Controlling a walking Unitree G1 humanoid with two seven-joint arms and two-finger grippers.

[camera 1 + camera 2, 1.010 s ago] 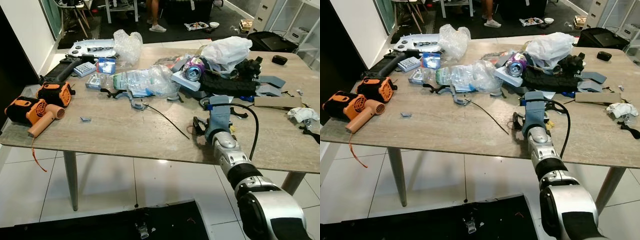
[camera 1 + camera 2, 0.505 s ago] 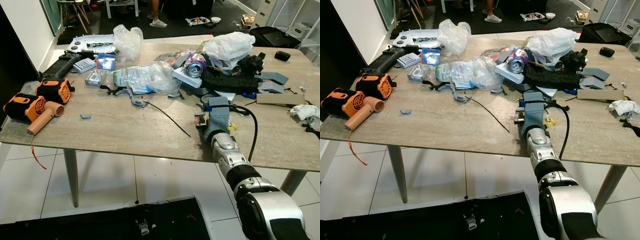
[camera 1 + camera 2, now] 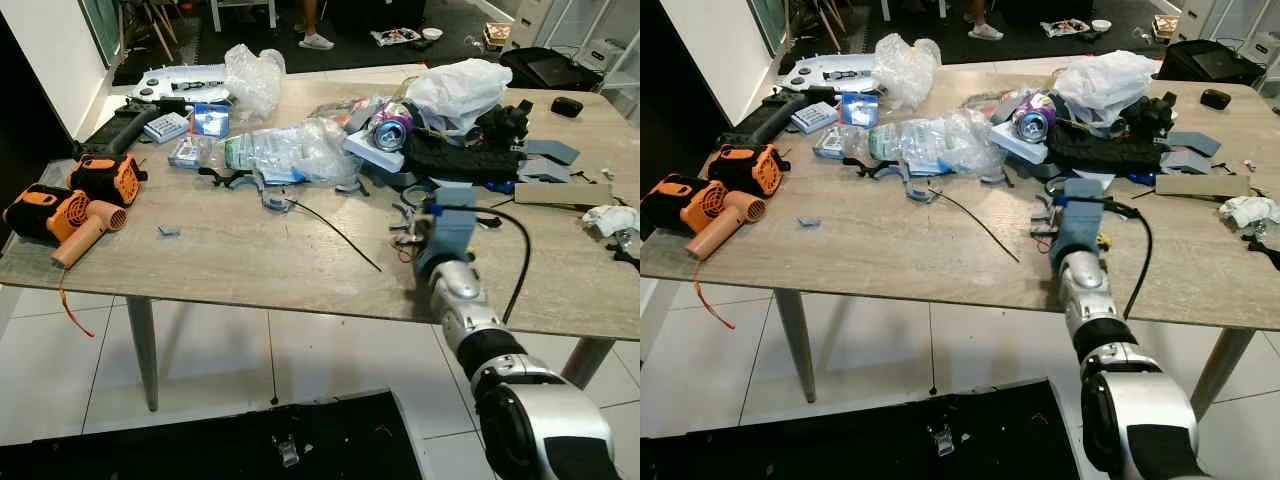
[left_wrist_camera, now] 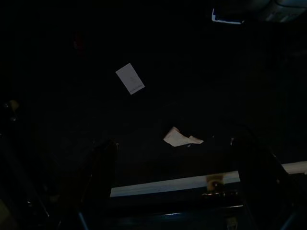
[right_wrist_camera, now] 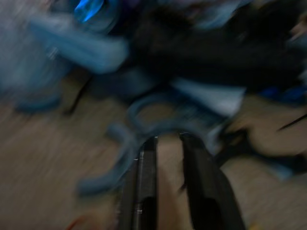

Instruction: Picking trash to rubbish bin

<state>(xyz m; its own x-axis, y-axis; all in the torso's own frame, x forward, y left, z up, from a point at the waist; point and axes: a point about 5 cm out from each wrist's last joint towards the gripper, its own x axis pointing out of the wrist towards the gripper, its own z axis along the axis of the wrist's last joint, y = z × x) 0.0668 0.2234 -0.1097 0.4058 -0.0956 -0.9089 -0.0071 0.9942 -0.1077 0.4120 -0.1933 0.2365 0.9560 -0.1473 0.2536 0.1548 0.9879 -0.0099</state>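
Trash lies across the far half of the wooden table (image 3: 250, 260): a crushed clear plastic bottle (image 3: 290, 155), a drink can (image 3: 390, 130), a white plastic bag (image 3: 455, 90) and a clear bag (image 3: 252, 80). My right gripper (image 3: 418, 215) reaches over the table's front part, just short of the pile. In the blurred right wrist view its fingers (image 5: 144, 182) sit close together with only a thin gap and nothing between them, the gripper (image 5: 168, 139) pointing at a blue-grey ring-shaped piece (image 5: 158, 112). The left gripper (image 4: 177, 163) hangs over a dark floor, fingers wide apart.
An orange blower (image 3: 60, 215) and a black-and-orange tool (image 3: 105, 175) lie at the table's left end. A black tracked part (image 3: 460, 160) and a thin black tie (image 3: 335, 232) are near my right arm. Crumpled tissue (image 3: 607, 218) lies far right. Paper scraps (image 4: 182, 138) lie on the floor.
The whole view has shifted a little. My right gripper has edged forward and slightly right, closer to the pile of clutter.
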